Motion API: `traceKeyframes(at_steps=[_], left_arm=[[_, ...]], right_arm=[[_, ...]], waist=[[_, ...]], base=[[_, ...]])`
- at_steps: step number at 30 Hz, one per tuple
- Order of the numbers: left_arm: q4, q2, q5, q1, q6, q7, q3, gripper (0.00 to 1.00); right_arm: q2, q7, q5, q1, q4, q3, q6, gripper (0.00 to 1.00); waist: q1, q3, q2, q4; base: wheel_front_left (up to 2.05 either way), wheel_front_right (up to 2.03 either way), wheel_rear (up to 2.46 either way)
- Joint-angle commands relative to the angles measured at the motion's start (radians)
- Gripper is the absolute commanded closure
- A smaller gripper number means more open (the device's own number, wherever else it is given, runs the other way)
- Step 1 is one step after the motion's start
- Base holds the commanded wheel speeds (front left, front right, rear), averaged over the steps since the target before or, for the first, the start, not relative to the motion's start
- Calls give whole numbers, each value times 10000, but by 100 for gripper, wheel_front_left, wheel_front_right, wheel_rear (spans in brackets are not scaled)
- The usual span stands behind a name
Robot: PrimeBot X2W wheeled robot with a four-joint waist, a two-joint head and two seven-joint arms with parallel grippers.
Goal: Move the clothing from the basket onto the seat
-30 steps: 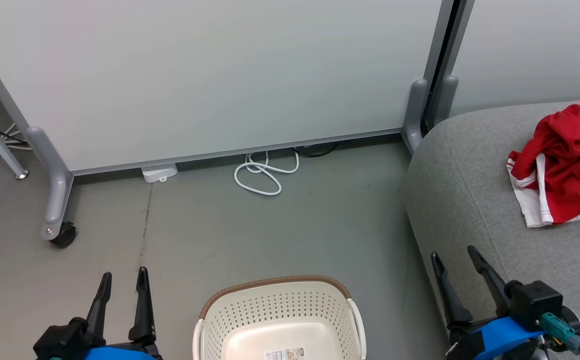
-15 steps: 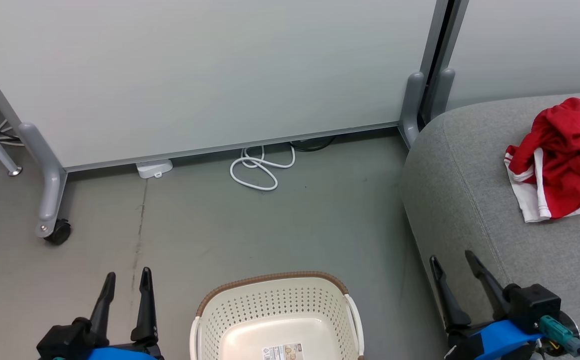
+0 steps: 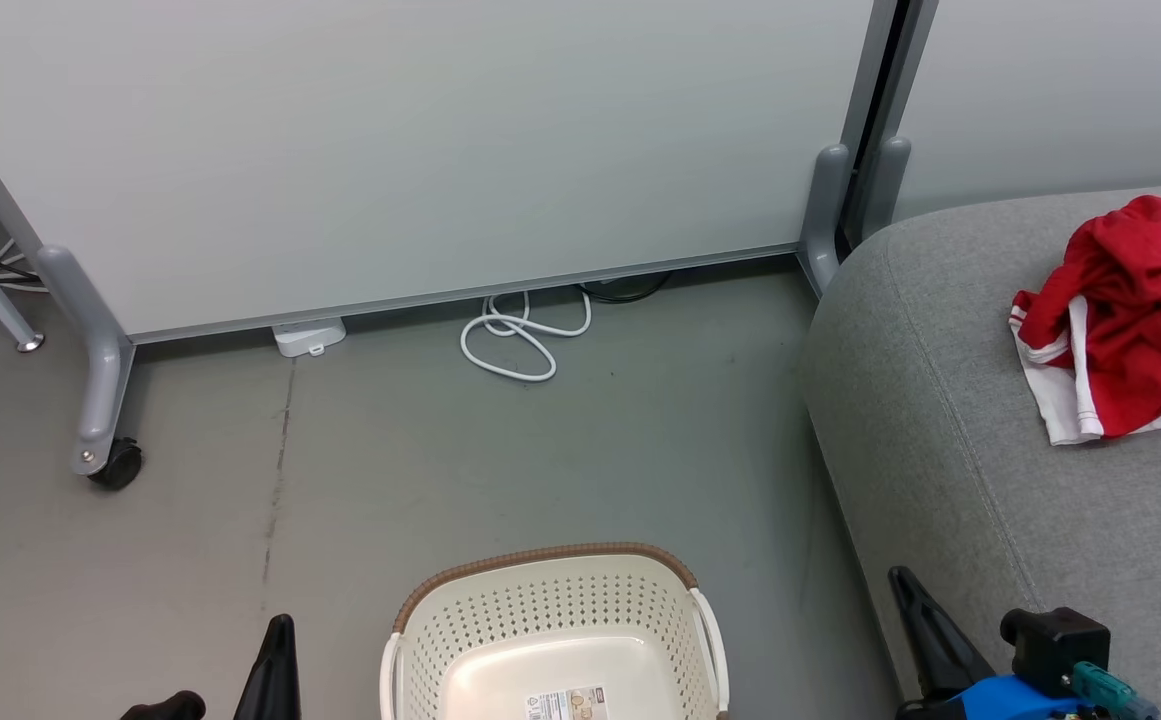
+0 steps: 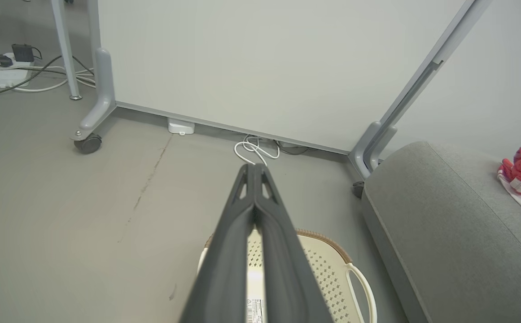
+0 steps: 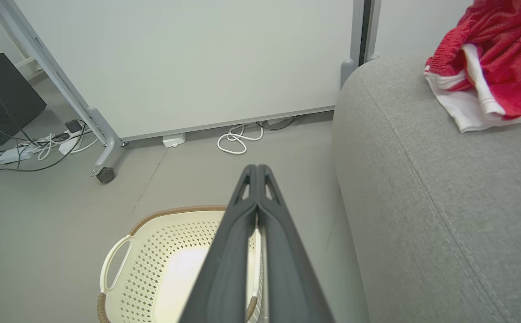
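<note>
The left gripper (image 4: 255, 168) and right gripper (image 5: 255, 167) were both pressed shut, empty; the red clothing (image 3: 1120, 320) lay bunched on the sofa seat (image 3: 940, 400), the laundry basket (image 3: 540, 553) apparently bare. Finishing well likely meant retreating clear of its rim

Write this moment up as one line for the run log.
clothing: on seat | basket: no clothing seen inside | left gripper: shut, holding nothing | right gripper: shut, holding nothing

Red clothing (image 3: 1130, 310) on grey seat (image 3: 940, 400), cream basket (image 3: 550, 610) alongside
</note>
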Motion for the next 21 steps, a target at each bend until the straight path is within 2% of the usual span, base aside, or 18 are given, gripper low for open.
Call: traceKeyframes(at_steps=[1,21], left_arm=[[-190,26,-354,-203,-1,70,76,100],[-481,-56,-3397,-703,-5,963,478,100]], right_arm=[[-46,33,465,-148,-148,-33,0,100],[-182,383,4172,-530,-116,-243,1,100]], waist=[[0,-2,-1,8],[0,-21,-1,78]], base=[[0,0,0],[0,0,0]])
